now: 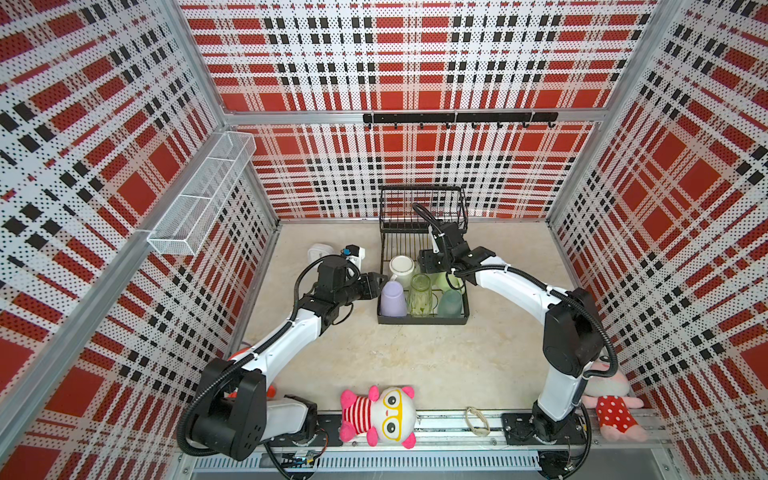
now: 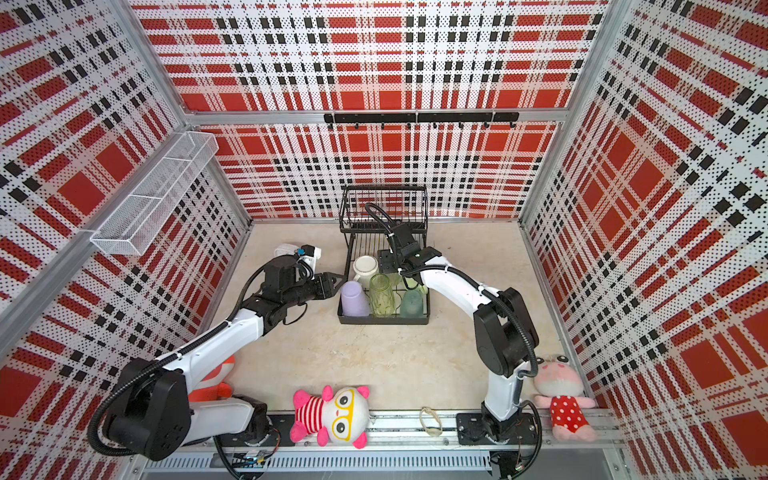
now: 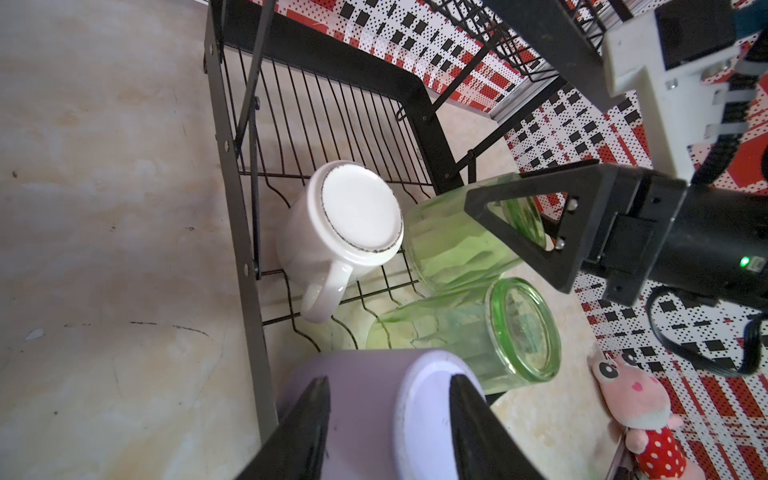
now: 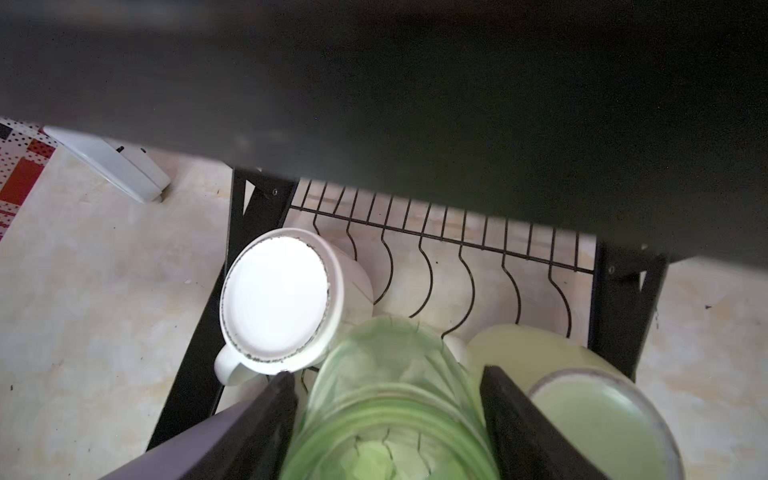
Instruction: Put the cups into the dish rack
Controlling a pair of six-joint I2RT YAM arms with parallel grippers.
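Observation:
The black dish rack (image 1: 422, 320) stands at the back middle. On its lower tier, bottoms up, are a white mug (image 1: 402, 268), a lavender tumbler (image 1: 393, 298), a green ribbed tumbler (image 1: 419, 296) and a teal cup (image 1: 451, 304), with a pale green mug (image 1: 444, 282) behind. My right gripper (image 4: 387, 373) reaches down into the rack, shut on a second green tumbler (image 4: 395, 399) at its upturned bottom end. The left gripper (image 3: 388, 379) stands open at the lavender tumbler (image 3: 365, 407), tips by its top; contact is unclear.
A white square clock (image 1: 320, 251) stands left of the rack, behind the left arm. The rack's raised upper basket (image 1: 422, 203) overhangs the right wrist. Plush toys (image 1: 378, 415) lie along the front rail. A white mesh shelf (image 1: 203, 195) hangs on the left wall.

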